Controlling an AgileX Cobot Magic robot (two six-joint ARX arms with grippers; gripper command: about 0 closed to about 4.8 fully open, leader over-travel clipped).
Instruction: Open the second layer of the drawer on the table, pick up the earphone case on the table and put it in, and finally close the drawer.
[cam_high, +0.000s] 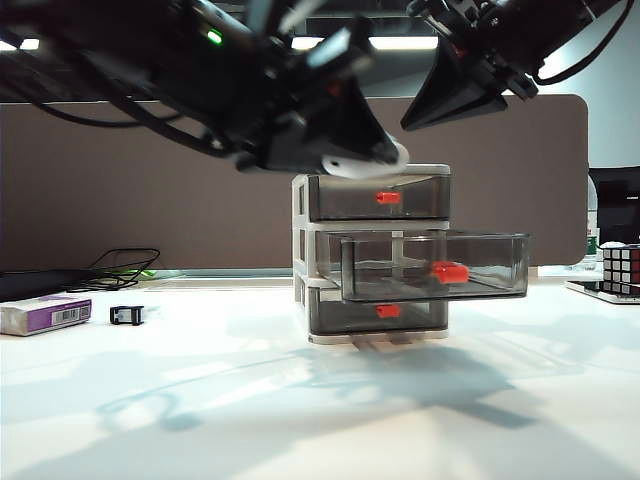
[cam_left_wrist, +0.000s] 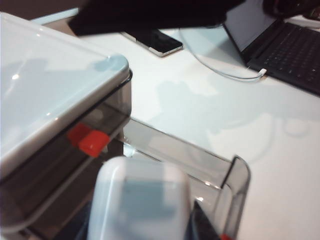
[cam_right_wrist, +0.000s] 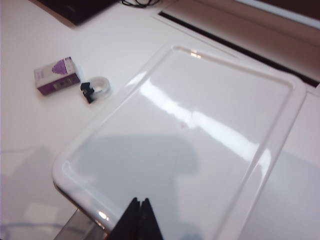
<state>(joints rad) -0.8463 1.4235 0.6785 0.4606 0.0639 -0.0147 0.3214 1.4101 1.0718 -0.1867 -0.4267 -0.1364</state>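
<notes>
Three drawers (cam_high: 375, 255), left gripper (cam_high: 375, 155) pinching one earphone case (cam_left_wrist: 140, 200), right gripper (cam_right_wrist: 139, 207) jaws together.

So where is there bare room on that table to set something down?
The widest free patch is the white table in front of the drawer cabinet, right of the purple-and-white box and black clip. It is crowded above the cabinet: the left gripper holds the earphone case, and the right gripper hovers beside it.

Earphone case (cam_left_wrist: 140, 200) cut off at the left wrist view's edge, left gripper fingertips hidden.
</notes>
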